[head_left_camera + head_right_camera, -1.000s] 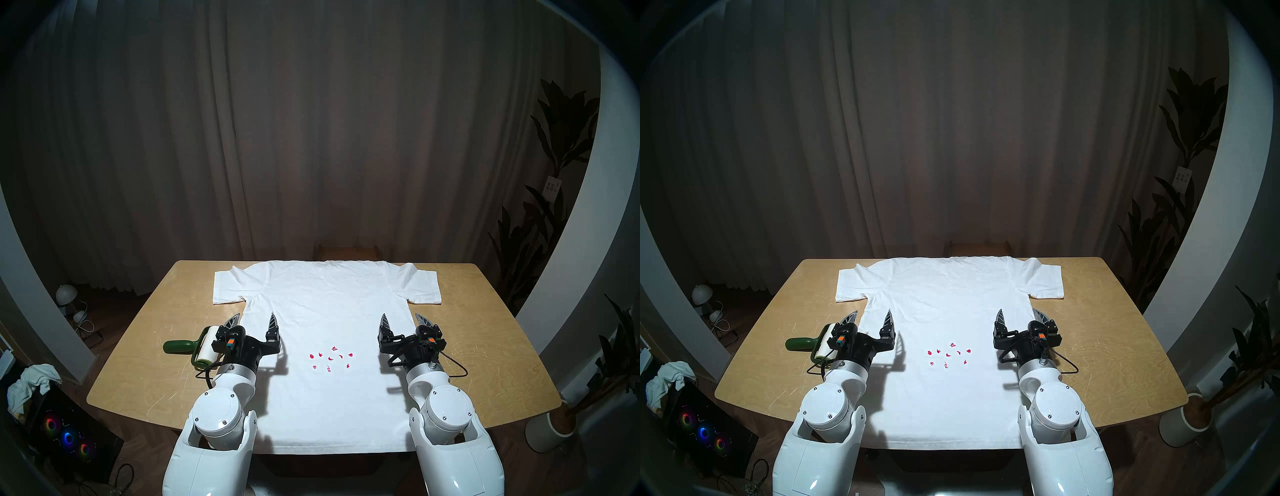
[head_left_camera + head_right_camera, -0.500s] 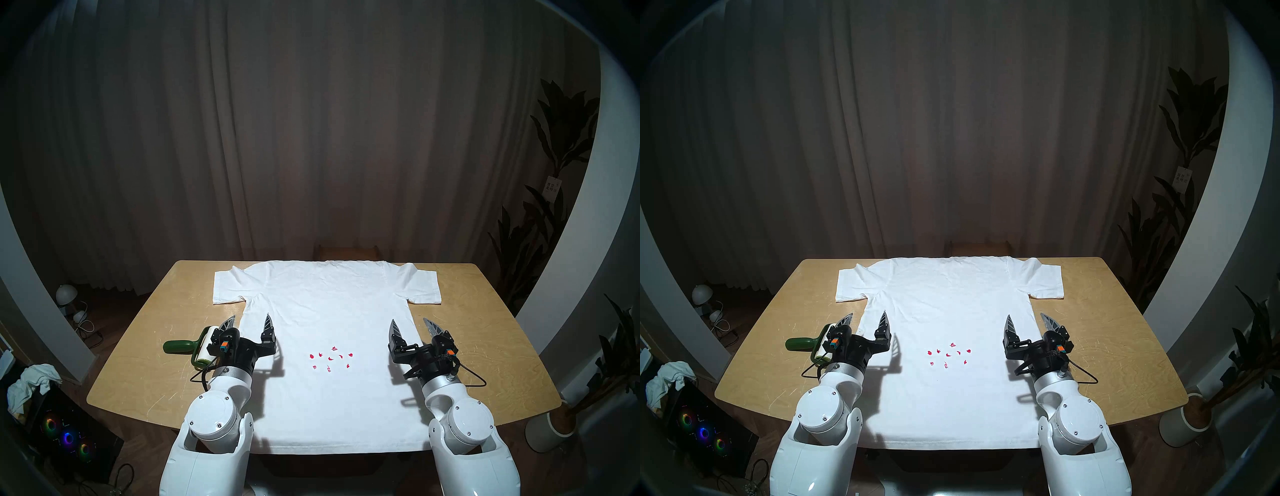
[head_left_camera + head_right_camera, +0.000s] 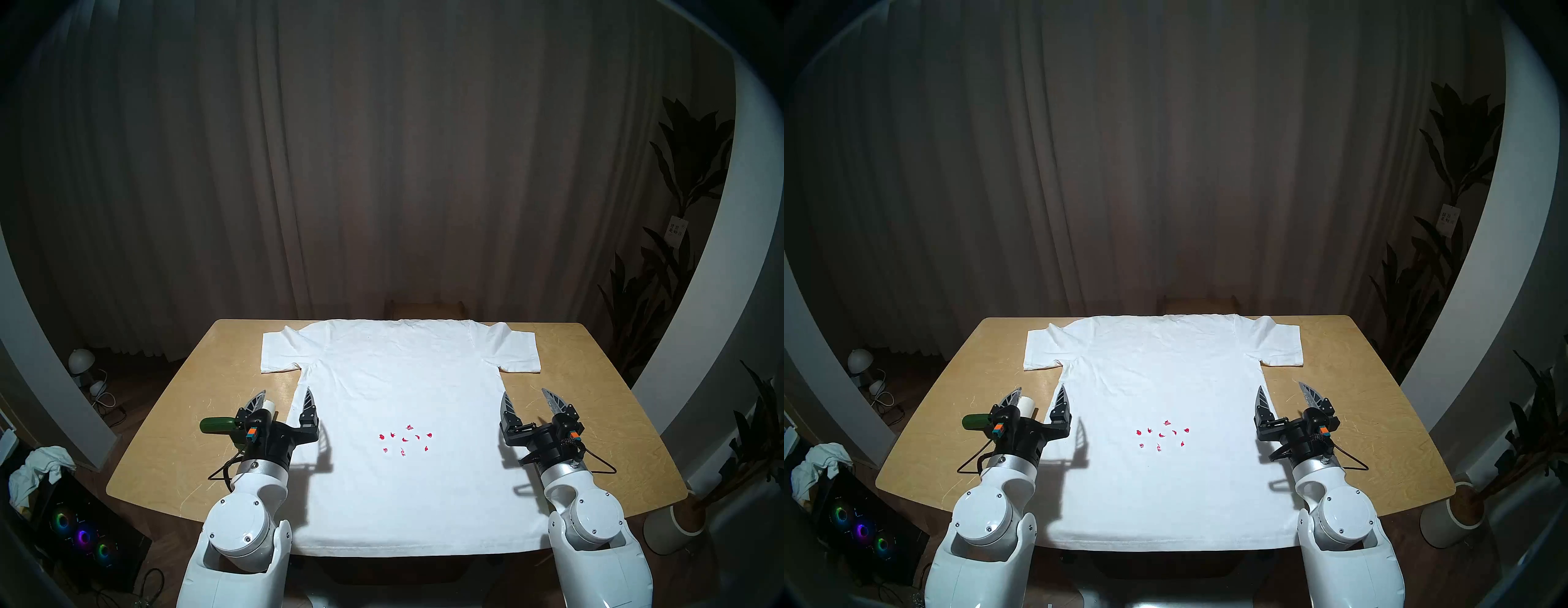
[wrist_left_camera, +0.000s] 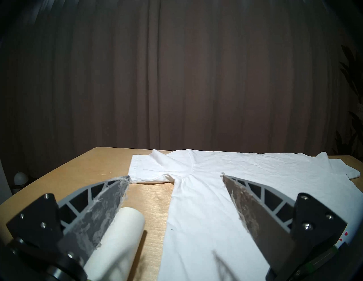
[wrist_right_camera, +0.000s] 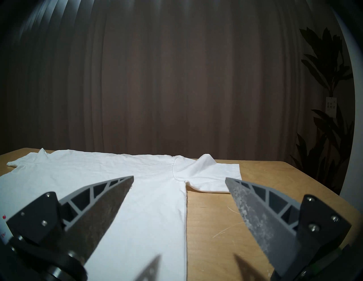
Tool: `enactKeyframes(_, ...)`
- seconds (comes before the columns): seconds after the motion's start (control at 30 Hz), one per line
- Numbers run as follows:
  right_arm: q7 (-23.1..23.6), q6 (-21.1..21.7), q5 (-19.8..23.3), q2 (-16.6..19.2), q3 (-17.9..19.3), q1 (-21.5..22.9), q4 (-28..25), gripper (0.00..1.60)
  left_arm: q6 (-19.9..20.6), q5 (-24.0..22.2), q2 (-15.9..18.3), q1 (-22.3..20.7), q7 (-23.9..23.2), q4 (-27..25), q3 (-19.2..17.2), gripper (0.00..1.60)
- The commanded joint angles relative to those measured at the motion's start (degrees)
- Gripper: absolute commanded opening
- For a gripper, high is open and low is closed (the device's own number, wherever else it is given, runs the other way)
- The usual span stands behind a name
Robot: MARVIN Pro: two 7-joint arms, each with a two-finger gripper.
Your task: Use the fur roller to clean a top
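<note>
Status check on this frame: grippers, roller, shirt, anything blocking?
Left gripper and right gripper open, empty. Fur roller untouched on table beside white T-shirt. Red bits on shirt. Nothing blocking.

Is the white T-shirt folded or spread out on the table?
Spread out: the T-shirt lies flat on the table, both sleeves extended.

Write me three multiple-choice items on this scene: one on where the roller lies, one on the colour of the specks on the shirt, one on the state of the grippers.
1. Where is the fur roller?
A. On the T-shirt
B. On the table, left of the T-shirt
C. In the right gripper

2. What colour are the specks?
A. Red-pink
B. Blue
C. Black

3. How are both grippers?
A. Shut on cloth
B. One open, one shut
C. Open and empty

Answers: 1 B, it lies on bare table beside the T-shirt. 2 A, bright red-pink on white. 3 C, left gripper and right gripper show spread fingers with nothing between.
</note>
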Motion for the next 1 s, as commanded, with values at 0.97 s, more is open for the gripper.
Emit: enactKeyframes(0.97, -2.03, 4.13, 1.48, -0.82, 2.05, 0.83, -2.37, 1.60, 15.22, -41.17, -6.68, -0.29, -10.05, -7.92, -18.88, 1.60)
